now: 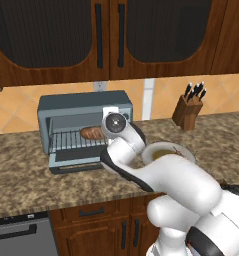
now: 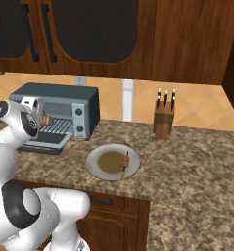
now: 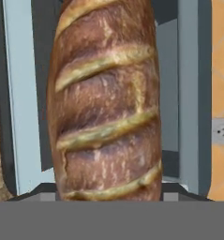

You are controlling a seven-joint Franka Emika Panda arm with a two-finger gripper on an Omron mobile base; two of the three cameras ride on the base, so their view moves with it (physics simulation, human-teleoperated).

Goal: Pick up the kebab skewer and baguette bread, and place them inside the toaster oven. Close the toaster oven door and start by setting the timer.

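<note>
The baguette bread (image 3: 106, 108), an orange-brown scored loaf, sits lengthwise right in front of the hand camera and hides the fingertips. From the left base view, the baguette bread (image 1: 91, 132) hangs just above the wire rack inside the blue-grey toaster oven (image 1: 83, 102), with my gripper (image 1: 105, 131) shut on its right end. The toaster oven door (image 1: 76, 161) lies folded down flat on the counter. The kebab skewer (image 2: 125, 165) rests on the right side of a round plate (image 2: 96, 169), right of the toaster oven (image 2: 55, 93).
A wooden knife block (image 2: 163, 117) stands at the back of the counter, right of the plate. The oven's two knobs (image 2: 79, 120) are on its right front panel. Dark wooden cabinets hang above. My arm spans the counter's front edge.
</note>
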